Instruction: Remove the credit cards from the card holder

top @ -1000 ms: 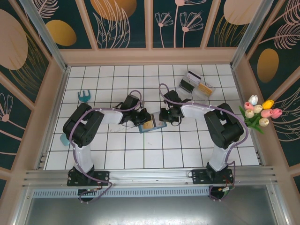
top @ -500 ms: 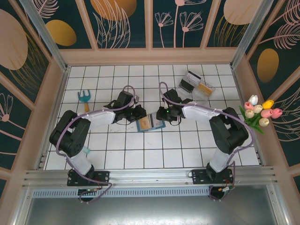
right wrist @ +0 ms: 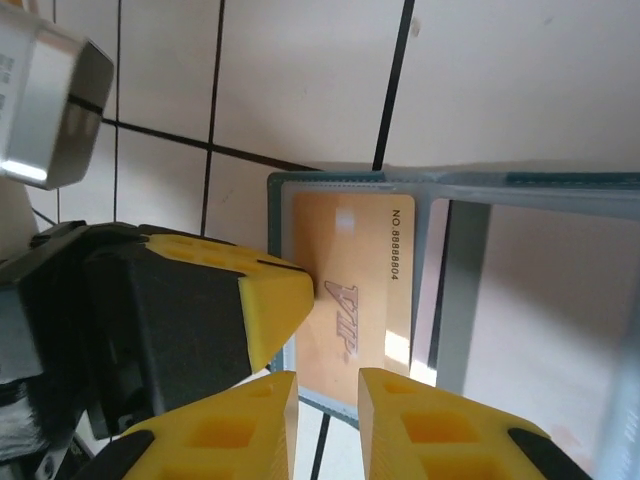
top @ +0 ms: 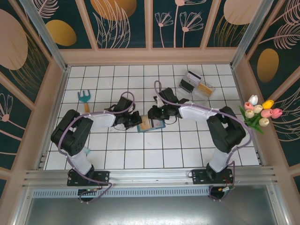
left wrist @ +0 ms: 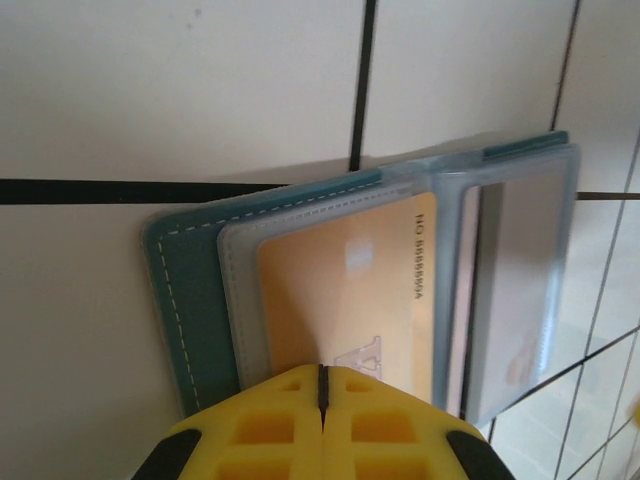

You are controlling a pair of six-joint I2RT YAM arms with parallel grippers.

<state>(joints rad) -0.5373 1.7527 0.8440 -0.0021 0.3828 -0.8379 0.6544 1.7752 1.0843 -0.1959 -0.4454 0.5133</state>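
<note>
Seen from above, the card holder [top: 157, 126] lies open and flat on the white tiled counter [top: 187, 145], near the middle and between the two arms; the left gripper [top: 136, 121] meets it from the left side, and the right gripper [top: 153, 114] stands at its far edge; the yellow-orange card [top: 146, 124] shows in its left half; a clear tray [top: 197, 84] sits well apart at the far right, a teal toy fork [top: 84, 97] at the far left, and a bunch of tulips [top: 259, 112] by the right wall.

In the left wrist view, the left fingers [left wrist: 250, 430] are pressed together with no gap and nothing between them; their tips cover the near edge of the yellow-orange card, which sits inside a clear sleeve of the teal holder; the greyish card [left wrist: 520, 290] sits in the next sleeve, just beside.

In the right wrist view, the right fingers [right wrist: 430, 410] stand a little apart, with a narrow gap; the holder's edge and the card's short end lie under this gap, flat on the counter; whether the fingers touch them I cannot tell; the closed left tip touches the holder's side edge.
</note>
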